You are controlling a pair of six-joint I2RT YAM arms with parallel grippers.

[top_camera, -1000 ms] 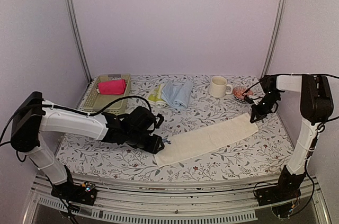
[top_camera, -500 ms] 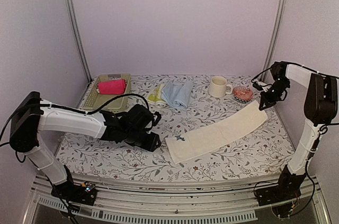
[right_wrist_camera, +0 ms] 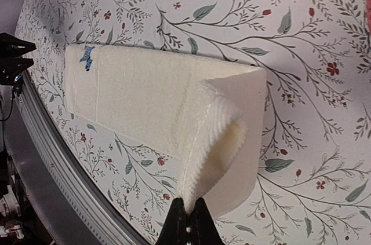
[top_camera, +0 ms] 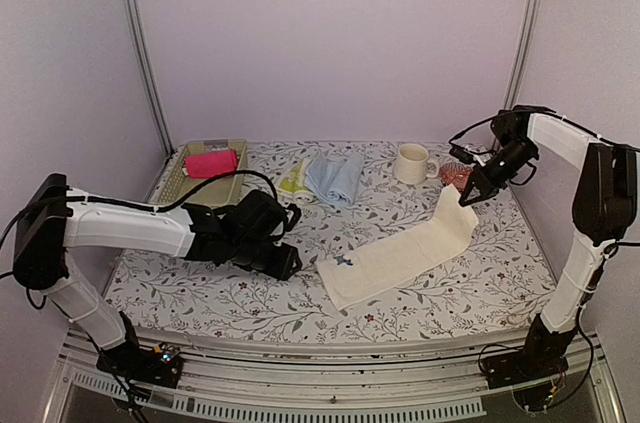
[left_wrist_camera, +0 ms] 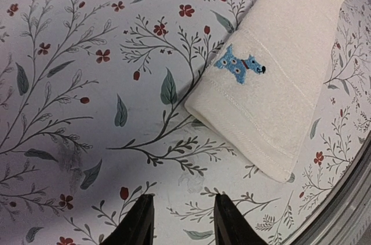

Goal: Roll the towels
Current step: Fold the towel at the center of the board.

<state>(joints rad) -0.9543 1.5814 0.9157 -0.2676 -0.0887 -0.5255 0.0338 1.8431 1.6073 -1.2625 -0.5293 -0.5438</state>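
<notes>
Cream-white towel (top_camera: pixel 400 255) is laid as a long strip across the flowered table (top_camera: pixel 200 288). Its far end is lifted off the surface, clamped between the closed jaws of the right gripper (top_camera: pixel 468 195). The left gripper (top_camera: pixel 292 263) is held low just beside the near end, fingers apart and empty. A pink towel (top_camera: pixel 211 162) lies in the mesh basket (top_camera: pixel 172 188); a blue towel (top_camera: pixel 336 176) and a yellow-green towel (top_camera: pixel 295 180) are bunched together at the back.

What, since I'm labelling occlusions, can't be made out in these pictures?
- Top view: the small round pink object beside the cream mug is too small to identify, partly behind the right gripper.
- Left wrist view: the cream-white cloth towel runs off the top edge.
- Top view: on the left gripper, the finger gap is lost in dark housing.
</notes>
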